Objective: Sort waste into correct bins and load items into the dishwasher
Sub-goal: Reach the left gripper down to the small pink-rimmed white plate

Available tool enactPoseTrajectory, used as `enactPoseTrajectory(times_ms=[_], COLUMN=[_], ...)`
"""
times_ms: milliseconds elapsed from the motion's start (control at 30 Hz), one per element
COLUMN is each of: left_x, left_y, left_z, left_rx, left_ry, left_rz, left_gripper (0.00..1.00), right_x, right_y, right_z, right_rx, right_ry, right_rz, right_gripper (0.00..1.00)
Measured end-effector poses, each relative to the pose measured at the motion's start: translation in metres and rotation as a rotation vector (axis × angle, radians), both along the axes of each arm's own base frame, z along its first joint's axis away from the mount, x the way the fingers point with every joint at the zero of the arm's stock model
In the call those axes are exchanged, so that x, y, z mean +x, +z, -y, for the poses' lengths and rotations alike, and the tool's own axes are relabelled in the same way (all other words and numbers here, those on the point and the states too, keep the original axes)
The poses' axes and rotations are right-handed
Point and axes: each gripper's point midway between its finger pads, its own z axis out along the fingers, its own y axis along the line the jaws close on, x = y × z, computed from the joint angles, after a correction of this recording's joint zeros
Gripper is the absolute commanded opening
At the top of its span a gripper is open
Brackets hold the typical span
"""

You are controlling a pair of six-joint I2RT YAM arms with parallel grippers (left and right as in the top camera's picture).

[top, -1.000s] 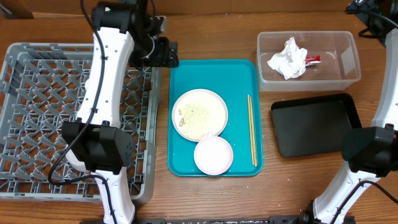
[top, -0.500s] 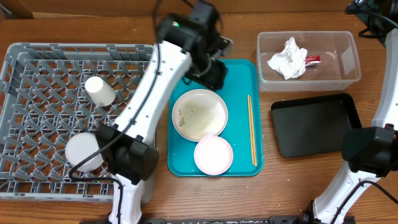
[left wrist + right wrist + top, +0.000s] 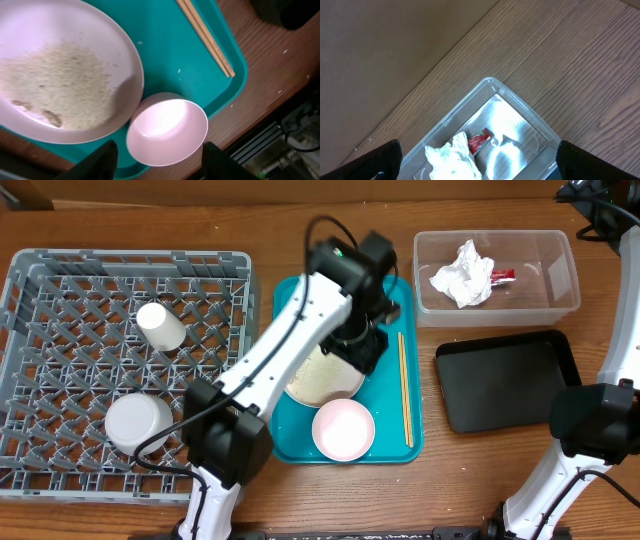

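My left gripper [image 3: 365, 345] [image 3: 159, 146] is open and empty, hovering over the teal tray [image 3: 385, 300]. Its fingers are over the large plate, behind the small pinkish-white bowl [image 3: 343, 429] [image 3: 167, 130]. The large white plate [image 3: 318, 383] [image 3: 60, 30] holds pale crumbs [image 3: 55, 85] and is partly hidden by the arm. Chopsticks [image 3: 405, 390] [image 3: 206, 39] lie on the tray's right side. The clear tub [image 3: 555, 275] [image 3: 520, 115] holds the crumpled napkin [image 3: 462, 273] [image 3: 451, 159] and the red wrapper [image 3: 502, 276] [image 3: 479, 140]. My right gripper [image 3: 477, 152] is open and empty beyond the tub's back right corner.
The grey dish rack [image 3: 60, 265] at the left holds a small white cup [image 3: 160, 325] and an overturned pale bowl [image 3: 138, 423]. The black tray [image 3: 508, 380] lies in front of the tub. The right arm's base [image 3: 590, 425] stands at the front edge, right of centre.
My left arm swung right from the rack's back edge to over the teal tray and plate. The cup and bowl in the rack came into view. The right arm stayed still.
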Motion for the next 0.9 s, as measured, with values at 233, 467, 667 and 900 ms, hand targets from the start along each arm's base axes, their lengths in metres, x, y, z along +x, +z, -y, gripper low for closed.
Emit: enactPoseTrajectory(times_ms=[233,467,667,900], left_x=[-0.037,-0.057,-0.067,-0.085], left_y=[-0.044,-0.062,-0.076,-0.103], left_z=[0.008,0.023,0.014,-0.006], left_rx=[0.072,0.101,0.23,0.334], left_ry=[-0.062,-0.06,0.051,0.074], left_rz=[-0.08,-0.084,-0.058,-0.08], left_gripper=[0.56,0.5,0.52,0.47], right_x=[0.0,0.0,0.0,0.0], right_y=[0.0,0.0,0.0,0.0], right_z=[0.0,0.0,0.0,0.0], right_rx=[0.0,0.0,0.0,0.0], right_ry=[0.0,0.0,0.0,0.0], right_rz=[0.0,0.0,0.0,0.0], right_gripper=[1.0,1.0,1.0,1.0])
